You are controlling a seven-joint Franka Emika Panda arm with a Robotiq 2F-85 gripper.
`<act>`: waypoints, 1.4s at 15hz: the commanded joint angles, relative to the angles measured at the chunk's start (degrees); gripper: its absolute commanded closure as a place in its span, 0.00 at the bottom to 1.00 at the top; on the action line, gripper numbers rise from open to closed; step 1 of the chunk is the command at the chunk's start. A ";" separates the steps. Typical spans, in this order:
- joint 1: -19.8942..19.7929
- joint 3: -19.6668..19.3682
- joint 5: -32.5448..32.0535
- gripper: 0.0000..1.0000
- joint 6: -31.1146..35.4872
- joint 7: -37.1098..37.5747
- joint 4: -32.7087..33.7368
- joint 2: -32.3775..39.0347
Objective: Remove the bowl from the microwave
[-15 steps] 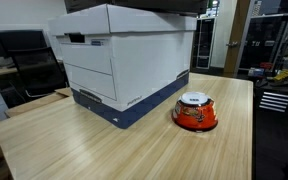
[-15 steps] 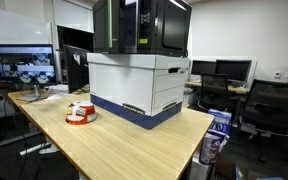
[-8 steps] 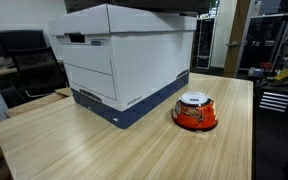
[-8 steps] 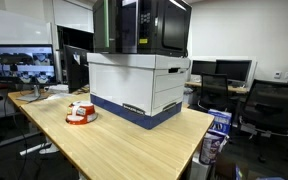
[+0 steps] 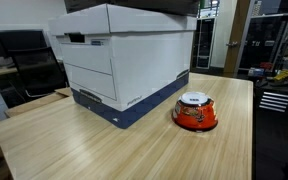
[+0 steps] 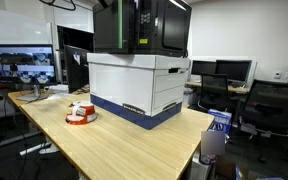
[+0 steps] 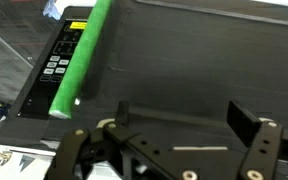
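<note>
Hanging spread wide and empty, the claw (image 7: 172, 150) faces the green handle (image 7: 82, 55) of the black microwave (image 7: 184, 60), likely pushing the door shut. Below, the bowl (image 5: 195, 112) rests on the desk (image 5: 94, 145) beside the white box (image 5: 124, 60), already outside.

Even overhead office light; soft shadows; wrist view blurred.

1. The black metal claw (image 7: 179, 125) loses its base to the wrist view's lower edge.
2. Ahead of the claw, the black boxy microwave (image 7: 184, 60) overruns the picture; its dark door hides the inside.
3. Left of the claw, the button keypad (image 7: 54, 62) has labels too blurred to read.
4. The small round red-orange bowl (image 5: 195, 113) bears dark markings too small to read.
</note>
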 commanded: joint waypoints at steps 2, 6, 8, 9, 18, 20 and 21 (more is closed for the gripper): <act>-0.11 -1.48 2.25 0.25 6.95 1.89 2.68 6.42; 0.70 -2.80 6.70 0.47 10.21 0.42 4.44 9.26; 1.00 -3.52 7.94 0.15 3.54 -1.10 5.46 8.38; 0.95 -3.45 7.98 0.19 -1.10 -1.25 6.43 8.28; 0.40 -3.28 6.14 0.00 -8.09 -1.45 1.48 5.13; 0.07 -3.33 5.99 0.00 -3.75 -0.58 -3.67 3.98; -0.01 -3.42 6.03 0.00 -1.13 -0.50 -6.13 3.59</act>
